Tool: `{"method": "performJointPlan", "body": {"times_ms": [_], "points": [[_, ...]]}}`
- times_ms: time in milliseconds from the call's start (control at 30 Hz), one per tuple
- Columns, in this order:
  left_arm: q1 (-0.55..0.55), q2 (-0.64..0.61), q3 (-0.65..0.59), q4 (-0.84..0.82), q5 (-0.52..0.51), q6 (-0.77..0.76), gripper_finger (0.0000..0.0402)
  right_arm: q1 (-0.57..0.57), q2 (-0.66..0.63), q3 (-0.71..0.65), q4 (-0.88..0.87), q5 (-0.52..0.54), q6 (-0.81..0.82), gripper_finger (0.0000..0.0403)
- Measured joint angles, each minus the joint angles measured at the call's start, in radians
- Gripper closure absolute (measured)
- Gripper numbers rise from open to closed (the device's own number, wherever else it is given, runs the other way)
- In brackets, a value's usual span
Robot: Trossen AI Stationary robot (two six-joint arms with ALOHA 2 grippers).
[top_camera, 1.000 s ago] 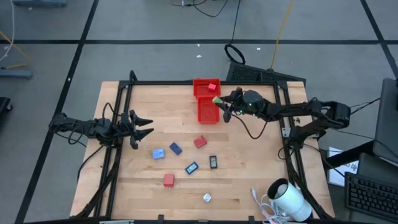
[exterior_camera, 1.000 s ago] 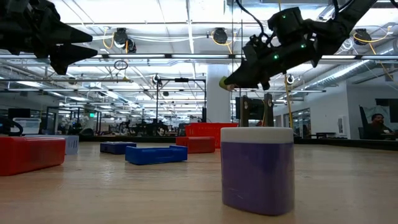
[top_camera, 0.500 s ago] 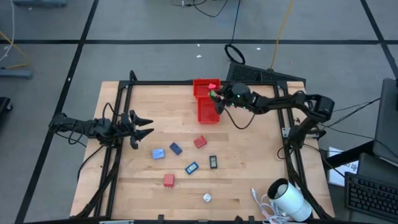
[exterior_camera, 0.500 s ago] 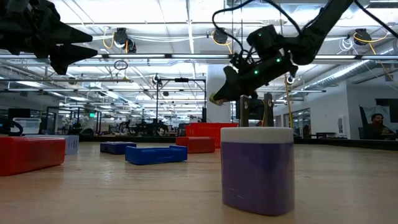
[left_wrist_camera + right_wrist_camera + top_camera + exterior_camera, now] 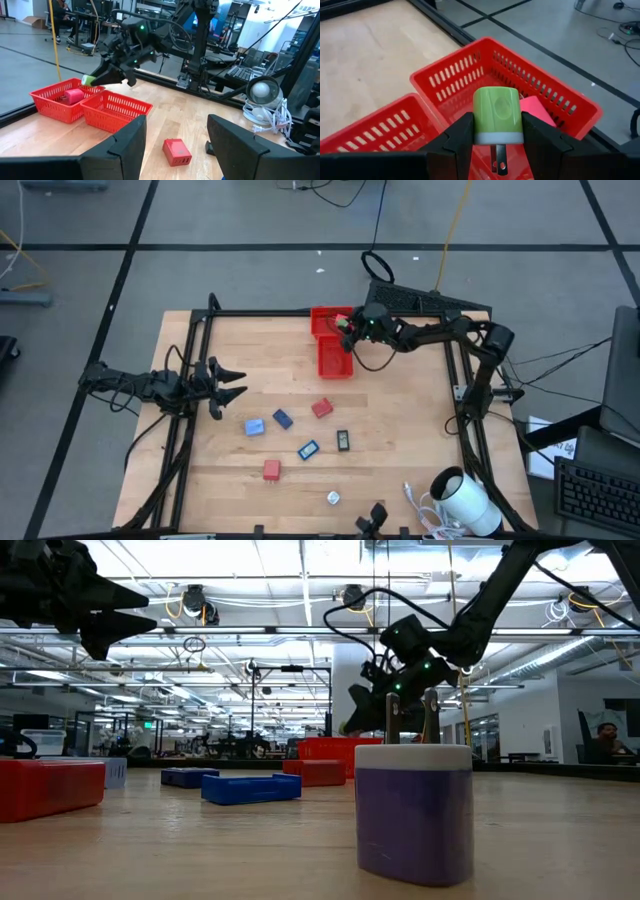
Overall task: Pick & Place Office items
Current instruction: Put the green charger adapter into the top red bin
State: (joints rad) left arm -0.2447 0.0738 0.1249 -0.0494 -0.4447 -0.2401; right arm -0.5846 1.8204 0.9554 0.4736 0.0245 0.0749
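The right gripper [image 5: 497,142] is clamped on a green-and-white plug adapter [image 5: 497,116], seen at the centre of the right wrist view with its metal prongs pointing down between the two dark fingers [image 5: 457,140]. In the high view the same gripper [image 5: 350,328] sits at the upper middle of the frame, over the two separate red baskets, above the basket nearer the table's far edge, where a pink-red block [image 5: 540,111] already lies. The adapter is judged to be light, rigid and smooth-sided, so a squeeze across its flat faces, as held here, is judged the safest hold; its glossy plastic could slip if the grip is loosened early. The baskets are made of slotted plastic with thin upright walls, which are judged to be easily nudged.

The left gripper [image 5: 228,381] waits at the left of the high view, its fingers spread apart and nothing between them.

Further items are scattered across the pale wooden tabletop [image 5: 400,430] in the lower middle of the high view: a red block [image 5: 321,408], a dark blue piece [image 5: 283,418], a light-blue piece [image 5: 254,426], a blue piece [image 5: 307,449], a black piece [image 5: 343,440], another red block [image 5: 271,470] and a whitish piece [image 5: 333,498]. A white cylinder with cable [image 5: 463,501] lies at the lower right
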Motion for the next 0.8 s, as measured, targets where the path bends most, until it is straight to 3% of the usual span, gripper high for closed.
{"method": "performJointPlan", "body": {"times_ms": [800], "points": [[0.0,0.0,0.0,0.0,0.0,0.0,0.0188,0.001,0.002,-0.001,-0.015,0.054,-0.014,0.0243]]}}
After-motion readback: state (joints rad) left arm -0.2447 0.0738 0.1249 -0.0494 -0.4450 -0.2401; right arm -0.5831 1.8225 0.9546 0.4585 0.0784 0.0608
